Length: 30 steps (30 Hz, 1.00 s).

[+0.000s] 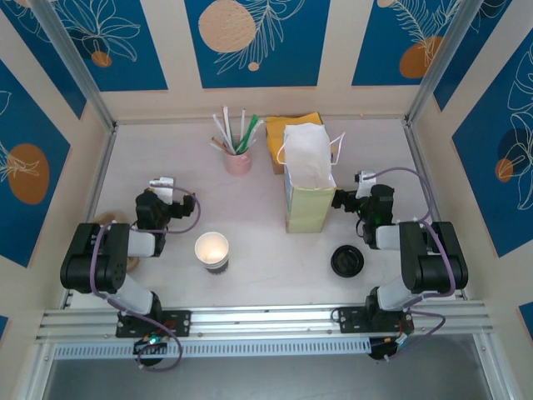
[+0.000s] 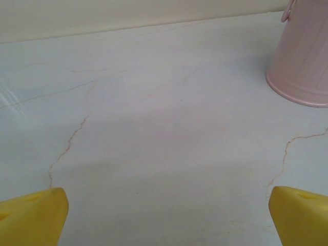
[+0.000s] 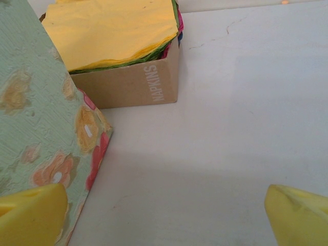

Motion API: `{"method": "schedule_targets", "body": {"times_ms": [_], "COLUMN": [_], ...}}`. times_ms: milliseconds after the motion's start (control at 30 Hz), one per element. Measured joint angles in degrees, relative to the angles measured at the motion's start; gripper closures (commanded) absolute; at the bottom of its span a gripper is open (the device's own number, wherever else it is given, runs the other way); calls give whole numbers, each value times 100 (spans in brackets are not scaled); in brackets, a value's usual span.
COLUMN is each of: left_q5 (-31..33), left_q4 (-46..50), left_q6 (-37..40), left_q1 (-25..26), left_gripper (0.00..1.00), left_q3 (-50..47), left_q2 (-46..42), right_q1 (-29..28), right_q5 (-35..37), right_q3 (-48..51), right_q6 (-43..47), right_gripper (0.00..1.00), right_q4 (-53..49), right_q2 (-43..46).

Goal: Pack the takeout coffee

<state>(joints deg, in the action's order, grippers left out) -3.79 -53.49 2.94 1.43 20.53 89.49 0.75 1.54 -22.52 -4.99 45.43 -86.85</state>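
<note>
The takeout coffee cup [image 1: 211, 250] stands upright and lidless in the near middle of the table, white with a dark lower band and a pale inside. Its round black lid [image 1: 346, 261] lies flat to the right, near the right arm's base. My left gripper [image 1: 162, 185] rests open to the left of the cup and further back, apart from it. In the left wrist view the gripper [image 2: 166, 218] has its yellow fingertips [image 2: 31, 215] wide apart over bare table. My right gripper [image 1: 363, 180] is open beside the paper bag's right side, and in the right wrist view [image 3: 166, 218] nothing lies between its fingertips.
A tall pale-yellow paper bag [image 1: 309, 187] with white handles stands open at centre right, its floral side [image 3: 36, 138] close to my right fingers. Behind it sits a brown napkin box [image 1: 287, 133] [image 3: 128, 84]. A pink cup of straws [image 1: 238, 158] [image 2: 302, 56] stands at back centre.
</note>
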Motion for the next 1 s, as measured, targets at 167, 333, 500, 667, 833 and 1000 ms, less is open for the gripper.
{"method": "schedule_targets", "body": {"times_ms": [167, 333, 500, 667, 833, 1000], "left_q5": [0, 0, 0, 105, 756, 1287], "left_q4": [33, 79, 96, 549, 2524, 5001], "left_q6": [0, 0, 0, -22, -494, -1416], "left_q1": [0, 0, 0, 0, 15, 15], "left_gripper": [0, 0, 0, 0, 0, 0], "left_q3": [4, 22, 28, 94, 1008, 2806], "left_q2": [0, 0, -2, -302, -1255, -1742], "right_q1": [0, 0, 0, 0, 2, 103], "right_q5": [-2, -2, 4, 140, 415, 907], "right_q3": [0, 0, 0, -155, -411, -815], "right_q6": [0, 0, -2, -63, -199, -1019], "right_gripper": [1, 1, 1, 1, 1, 1], "right_q4": [0, 0, -2, -496, -1220, -2446], "right_q2": [0, 0, 0, 173, 1040, 1884]}}
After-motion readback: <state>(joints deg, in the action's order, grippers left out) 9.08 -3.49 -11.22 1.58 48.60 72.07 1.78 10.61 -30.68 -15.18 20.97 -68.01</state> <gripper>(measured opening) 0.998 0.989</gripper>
